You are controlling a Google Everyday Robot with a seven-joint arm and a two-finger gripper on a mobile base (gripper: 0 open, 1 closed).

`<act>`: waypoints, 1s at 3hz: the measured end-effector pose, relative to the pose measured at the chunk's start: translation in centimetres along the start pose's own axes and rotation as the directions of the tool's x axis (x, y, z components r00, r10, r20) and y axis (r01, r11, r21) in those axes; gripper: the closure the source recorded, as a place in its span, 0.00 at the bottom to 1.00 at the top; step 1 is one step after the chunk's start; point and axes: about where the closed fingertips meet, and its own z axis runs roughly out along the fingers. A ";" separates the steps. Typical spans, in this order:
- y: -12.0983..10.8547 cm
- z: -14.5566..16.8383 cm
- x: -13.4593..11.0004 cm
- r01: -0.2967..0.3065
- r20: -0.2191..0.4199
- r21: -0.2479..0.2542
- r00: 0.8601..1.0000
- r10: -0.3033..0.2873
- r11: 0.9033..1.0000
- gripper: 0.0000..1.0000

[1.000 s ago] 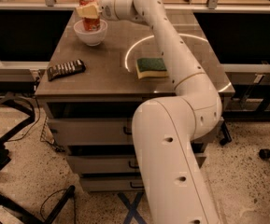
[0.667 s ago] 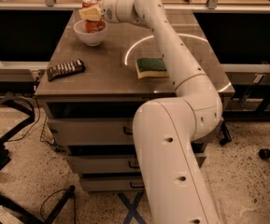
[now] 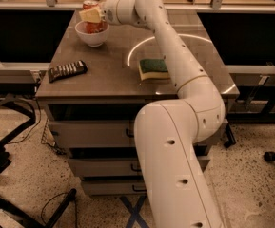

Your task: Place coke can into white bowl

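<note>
The coke can (image 3: 94, 26) stands upright inside the white bowl (image 3: 91, 39) at the table's far left corner; its silver top shows above my gripper. My gripper (image 3: 91, 15) reaches in from the right, and its yellowish fingers (image 3: 90, 15) are opening around the can's upper half, just above the bowl's rim. The can's lower end sits inside the bowl, hidden by the rim.
A green and yellow sponge (image 3: 152, 69) lies mid-table, next to my arm. A dark remote-like bar (image 3: 67, 71) lies near the left front edge of the table (image 3: 103, 82). Drawers are below, and a counter edge runs behind the table.
My gripper and the can have come down a little, so the can sits lower in the bowl. The sponge and the dark bar have not moved.
</note>
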 end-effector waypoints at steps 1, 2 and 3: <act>0.2 0.3 0.1 -0.001 -0.002 -0.004 1.000 0.001 1.000 0.30; 0.5 0.8 0.4 -0.003 -0.004 -0.010 1.000 0.003 1.000 0.01; 0.6 0.9 0.4 -0.003 -0.005 -0.012 1.000 0.003 1.000 0.00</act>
